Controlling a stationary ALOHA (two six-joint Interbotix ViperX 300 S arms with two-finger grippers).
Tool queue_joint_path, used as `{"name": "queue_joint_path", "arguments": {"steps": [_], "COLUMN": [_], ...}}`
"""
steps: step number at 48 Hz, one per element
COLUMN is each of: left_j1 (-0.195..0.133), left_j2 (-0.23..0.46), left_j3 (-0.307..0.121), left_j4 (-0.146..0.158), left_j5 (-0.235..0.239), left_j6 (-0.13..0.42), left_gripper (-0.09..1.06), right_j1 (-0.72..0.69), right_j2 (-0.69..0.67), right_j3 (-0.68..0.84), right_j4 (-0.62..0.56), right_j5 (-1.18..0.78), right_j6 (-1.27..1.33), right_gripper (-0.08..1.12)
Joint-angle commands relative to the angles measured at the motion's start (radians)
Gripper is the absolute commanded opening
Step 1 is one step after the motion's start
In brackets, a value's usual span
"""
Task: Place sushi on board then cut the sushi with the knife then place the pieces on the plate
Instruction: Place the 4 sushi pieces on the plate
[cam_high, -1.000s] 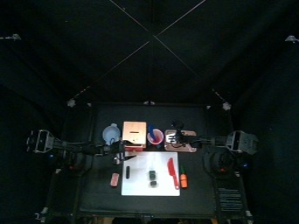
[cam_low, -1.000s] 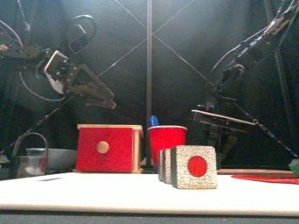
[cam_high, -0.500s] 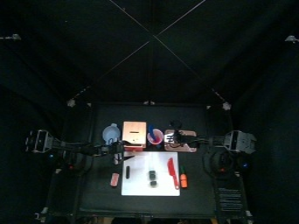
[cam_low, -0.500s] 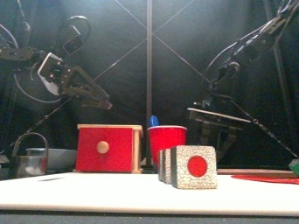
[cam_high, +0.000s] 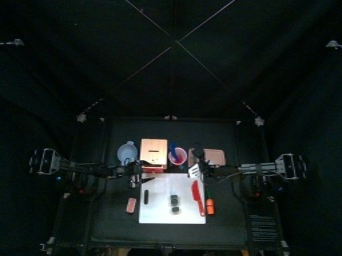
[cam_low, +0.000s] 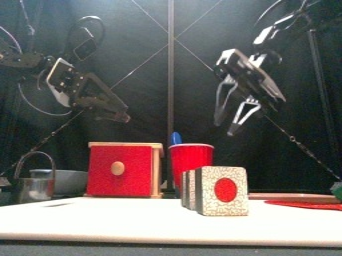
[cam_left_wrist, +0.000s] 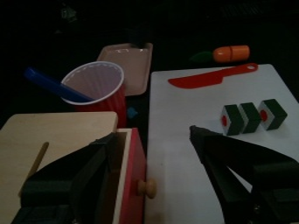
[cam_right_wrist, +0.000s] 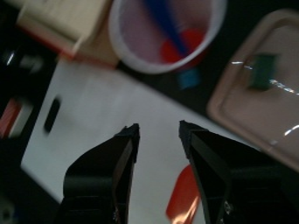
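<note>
Sushi roll (cam_low: 217, 190) stands on the white board (cam_high: 154, 212), near its middle. The red knife (cam_left_wrist: 211, 79) lies just right of it. The right pincer (cam_low: 238, 122) hangs open above the board. Lower it square over a slice of the roll, then close. The left pincer (cam_low: 114, 112) is open, raised at left. The right wrist view cuts the knife off, so its handle end is hard to make out.

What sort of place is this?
Probably a robot test booth set up as a toy kitchen: black curtains around, the left claw and right claw hanging over a small table, a toy sushi roll on a white cutting board.
</note>
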Motion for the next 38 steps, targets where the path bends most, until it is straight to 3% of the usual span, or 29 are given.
{"name": "queue_joint_path", "arguments": {"steps": [1, 10, 18, 26, 38], "left_j1": [0.0, -0.002, -0.002, -0.002, 0.0], "left_j2": [-0.005, 0.002, 0.006, 0.006, 0.006], "left_j3": [-0.049, -0.077, -0.08, -0.074, -0.061], "left_j4": [-0.017, -0.048, -0.097, -0.14, -0.166], "left_j5": [-0.006, -0.006, -0.009, -0.009, -0.009], "left_j6": [-0.002, -0.003, -0.003, -0.002, -0.002], "left_gripper": [0.99, 0.99, 0.99, 0.99, 0.99], "right_j1": [0.072, 0.094, 0.072, 0.021, 0.0], "right_j2": [0.074, 0.146, 0.179, 0.249, 0.341], "right_j3": [-0.092, -0.199, -0.264, -0.308, -0.354], "right_j4": [0.031, 0.169, 0.393, 0.598, 0.577], "right_j5": [-0.029, 0.035, 0.169, 0.172, 0.181], "right_j6": [-0.114, -0.449, -0.882, -1.213, -1.342], "right_gripper": [0.79, 0.79, 0.79, 0.79, 0.8]}}
